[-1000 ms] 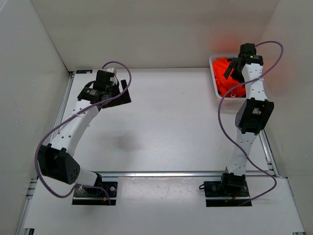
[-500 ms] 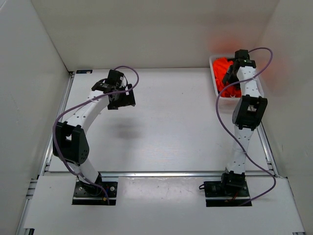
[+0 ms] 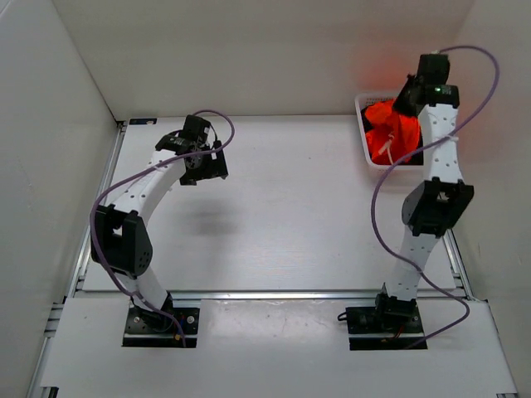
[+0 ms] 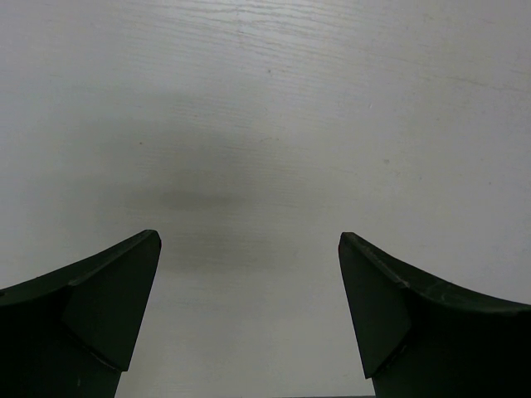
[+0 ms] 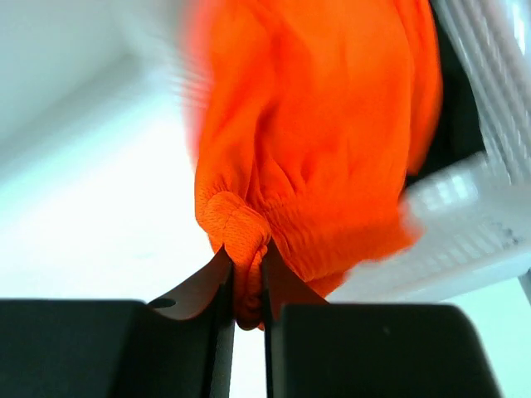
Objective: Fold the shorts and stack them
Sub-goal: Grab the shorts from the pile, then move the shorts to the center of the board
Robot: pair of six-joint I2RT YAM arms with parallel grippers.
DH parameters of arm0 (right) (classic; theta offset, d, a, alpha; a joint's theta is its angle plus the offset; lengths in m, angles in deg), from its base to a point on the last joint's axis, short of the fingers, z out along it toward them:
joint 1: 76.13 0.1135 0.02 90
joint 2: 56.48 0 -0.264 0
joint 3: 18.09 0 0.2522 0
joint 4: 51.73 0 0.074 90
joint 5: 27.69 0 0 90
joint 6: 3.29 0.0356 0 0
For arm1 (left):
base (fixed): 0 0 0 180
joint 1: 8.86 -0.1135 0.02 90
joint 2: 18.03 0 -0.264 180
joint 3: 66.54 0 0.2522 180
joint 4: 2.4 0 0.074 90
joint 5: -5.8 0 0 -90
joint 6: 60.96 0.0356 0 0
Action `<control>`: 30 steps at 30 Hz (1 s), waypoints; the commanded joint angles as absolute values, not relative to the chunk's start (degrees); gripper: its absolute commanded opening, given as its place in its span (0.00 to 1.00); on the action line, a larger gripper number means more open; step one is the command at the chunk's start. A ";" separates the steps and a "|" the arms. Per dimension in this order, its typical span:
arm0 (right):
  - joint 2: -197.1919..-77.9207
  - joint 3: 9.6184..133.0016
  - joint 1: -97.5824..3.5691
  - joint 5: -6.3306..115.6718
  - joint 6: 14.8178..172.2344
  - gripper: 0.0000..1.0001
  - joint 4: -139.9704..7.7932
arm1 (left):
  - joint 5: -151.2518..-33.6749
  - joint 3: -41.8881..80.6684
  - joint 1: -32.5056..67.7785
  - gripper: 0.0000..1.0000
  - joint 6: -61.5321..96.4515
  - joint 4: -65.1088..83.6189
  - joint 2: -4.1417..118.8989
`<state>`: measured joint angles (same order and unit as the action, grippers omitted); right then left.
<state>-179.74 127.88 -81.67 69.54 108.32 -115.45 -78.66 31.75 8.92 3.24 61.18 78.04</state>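
Overhead view, far right corner: we see the bright orange-red shorts of thin soft fabric [image 3: 390, 131] bunched in a hanging mass above a white slatted plastic basket [image 3: 392, 167], which stands on the pale white table [image 3: 282, 215] against the right-hand wall. A white drawstring [image 3: 388, 148] dangles in front of the fabric. The upper tip of the bunch meets the right gripper [image 3: 401, 106], whose arm rises steeply from its base at the near edge and reaches over the basket.

Right wrist view: we find the right gripper [image 5: 245, 286] with its two black fingers [image 5: 290, 332] drawn narrow, pinching a gathered, elasticated fold of the shorts [image 5: 315, 141] between them. The rest of the cloth falls away from the grip towards the basket [image 5: 465, 215], part of which shows blurred at the right. We cannot tell whether the lower folds touch the basket floor.

Overhead view, far left: the left gripper [image 3: 206, 164] hangs above the bare table, well apart from the shorts, with a purple cable [image 3: 217, 124] looping over its wrist.

Left wrist view: the left gripper [image 4: 249, 240] stands wide, its dark fingers [image 4: 108, 307] spread to either side with nothing between them but the table surface [image 4: 265, 99] and a faint shadow upon it.
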 commanded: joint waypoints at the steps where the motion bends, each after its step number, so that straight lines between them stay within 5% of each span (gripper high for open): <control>1: -162.06 131.30 -77.64 57.68 104.56 0.00 -105.67 | -74.10 36.95 7.49 1.00 1.44 67.05 79.69; 8: -144.23 132.01 -63.95 45.45 102.00 0.00 -102.42 | -82.09 38.19 1.34 1.00 -0.67 69.54 78.05; 18: -116.44 75.18 -45.21 49.90 110.61 0.00 -93.53 | -86.66 38.89 -5.70 1.00 -0.67 70.60 68.38; 20: -111.95 66.03 -44.41 59.63 114.45 0.12 -96.15 | -83.78 38.89 -4.57 1.00 -0.67 71.82 67.14; 21: -111.06 58.68 -44.41 63.85 116.14 0.25 -97.47 | -81.50 38.11 -3.51 1.00 -0.67 71.83 66.53; 22: -111.58 56.61 -48.23 67.03 117.55 0.49 -99.49 | -81.48 37.49 -2.46 1.00 -1.19 71.83 65.39; 25: -117.88 56.32 -56.06 69.78 118.53 0.53 -108.36 | -81.48 32.84 0.36 1.00 -2.42 71.83 63.63; 28: -118.97 57.11 -55.05 71.70 118.00 0.35 -111.72 | -82.36 24.25 1.68 0.81 -3.13 70.96 60.56; 29: -118.18 56.24 -54.17 72.24 118.00 0.33 -111.72 | -82.36 22.47 1.68 0.59 -3.65 70.95 59.68; 30: -116.70 55.71 -52.51 72.24 118.52 0.33 -111.72 | -82.36 20.89 2.21 0.50 -3.66 70.95 58.71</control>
